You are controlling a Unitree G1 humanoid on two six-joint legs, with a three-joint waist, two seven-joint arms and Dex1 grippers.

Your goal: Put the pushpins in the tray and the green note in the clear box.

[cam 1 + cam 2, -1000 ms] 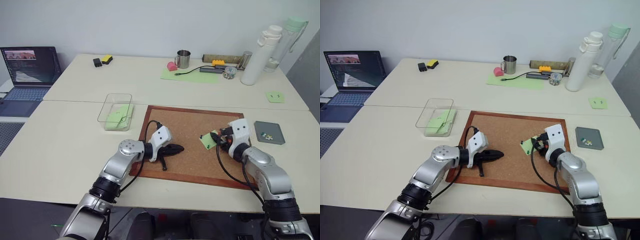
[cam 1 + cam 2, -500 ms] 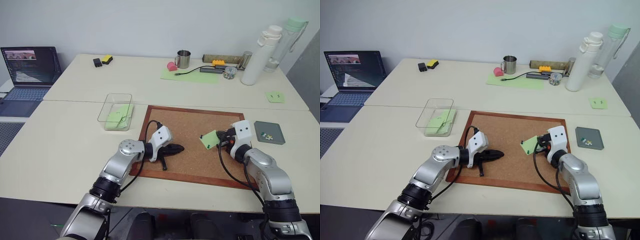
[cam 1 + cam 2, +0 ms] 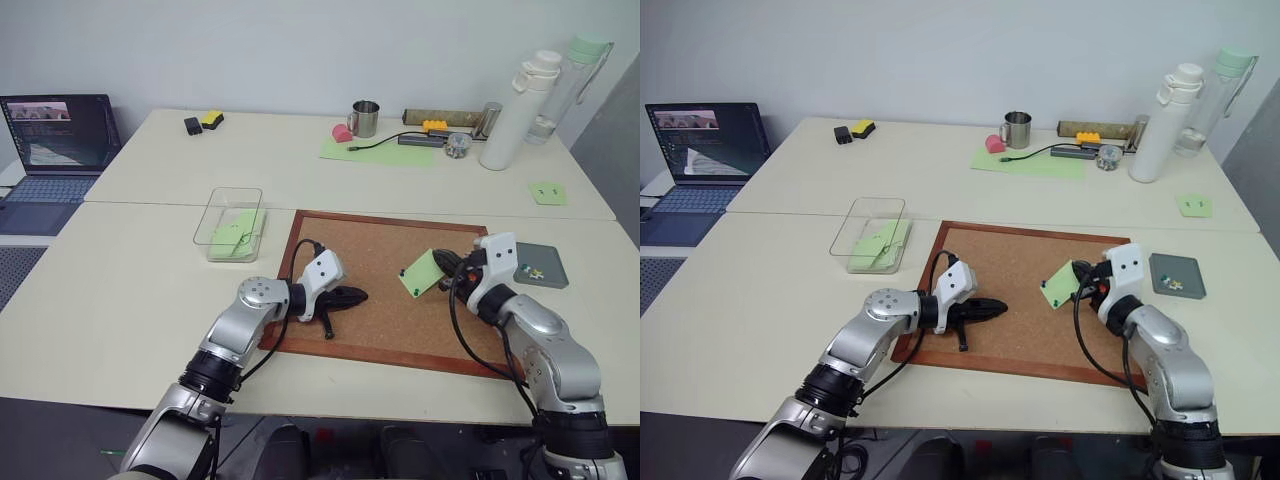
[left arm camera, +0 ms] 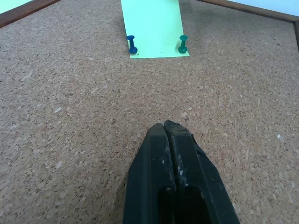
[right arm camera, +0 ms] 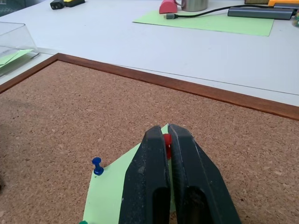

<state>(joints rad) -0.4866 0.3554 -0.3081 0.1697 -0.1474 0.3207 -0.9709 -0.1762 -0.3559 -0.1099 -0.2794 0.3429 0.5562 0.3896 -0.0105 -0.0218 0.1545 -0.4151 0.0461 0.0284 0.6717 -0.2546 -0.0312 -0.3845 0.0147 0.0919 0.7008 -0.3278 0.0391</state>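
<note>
A green note (image 3: pixel 421 272) stands tilted up from the cork board (image 3: pixel 380 250). A blue pushpin (image 4: pixel 132 44) and a teal one (image 4: pixel 182 44) hold its lower edge down. My right gripper (image 5: pixel 167 133) is shut on a red pushpin (image 5: pixel 167 140) at the note's raised corner, a little above the board. Resting on the board's left part, my left gripper (image 3: pixel 362 295) is shut and holds nothing. The dark grey tray (image 3: pixel 545 258) lies right of the board with small pins in it. The clear box (image 3: pixel 228 205) sits left of the board with green paper inside.
A laptop (image 3: pixel 60 135) stands at the far left. On the back table are a metal mug (image 3: pixel 366 117), a large pale green sheet (image 3: pixel 380 150) with a cable, a white bottle (image 3: pixel 510 100) and another small green note (image 3: pixel 548 192).
My right gripper has shut on the red pushpin and risen and pulled back, and the note's edge has lifted with it. The left arm has stayed still.
</note>
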